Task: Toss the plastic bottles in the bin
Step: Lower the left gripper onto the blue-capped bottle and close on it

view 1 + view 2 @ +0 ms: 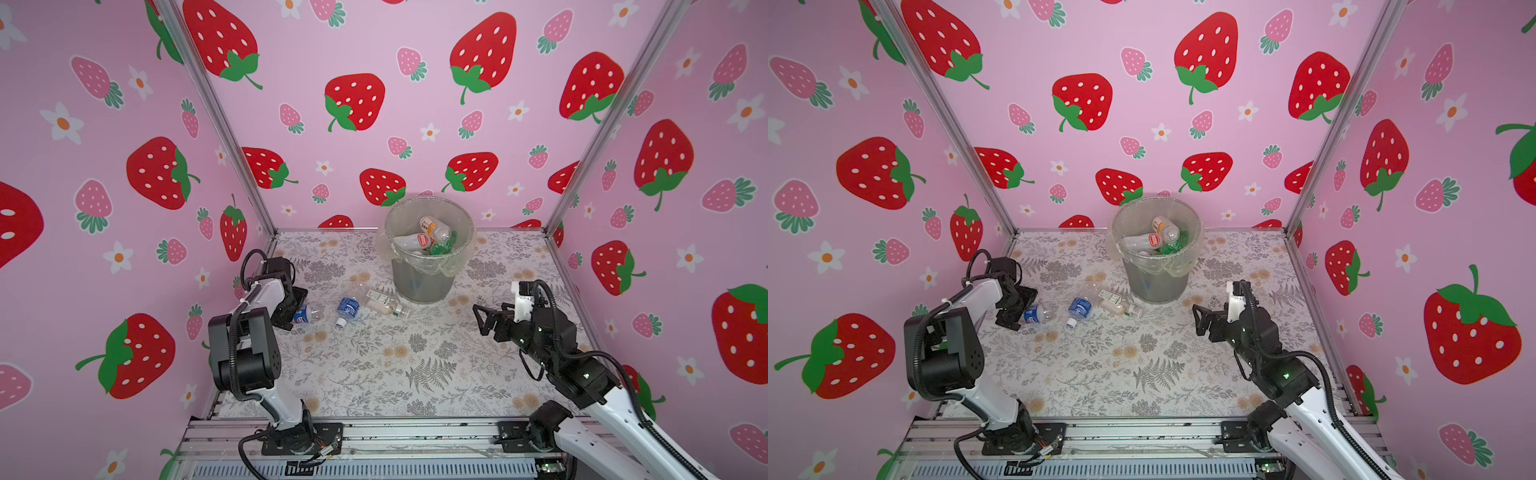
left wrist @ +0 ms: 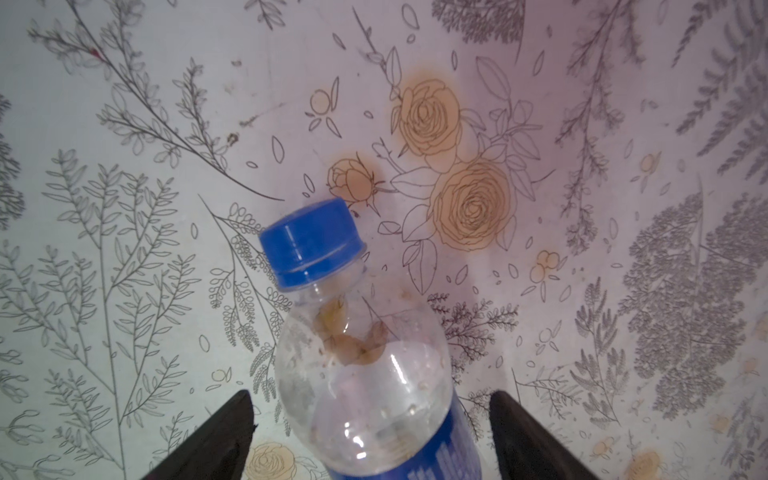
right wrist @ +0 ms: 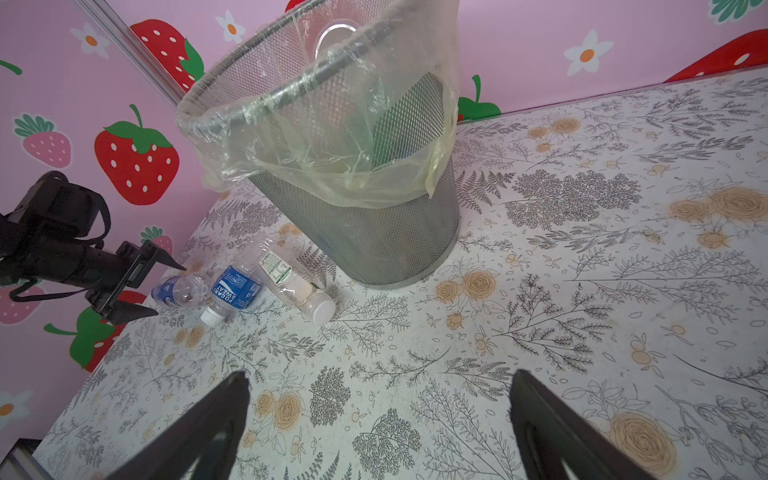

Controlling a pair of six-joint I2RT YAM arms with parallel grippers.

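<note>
Blue-capped bottle [image 2: 361, 374] lies ungripped between the parted jaws of our left end effector [image 2: 370, 395], so we squeeze next; our right end effector [image 3: 380, 374] gapes empty.

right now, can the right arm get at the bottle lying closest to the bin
Probably yes. The right gripper is open, and only bare table lies between it and that bottle. The bin stands close behind it, so clearance there is tight.
</note>
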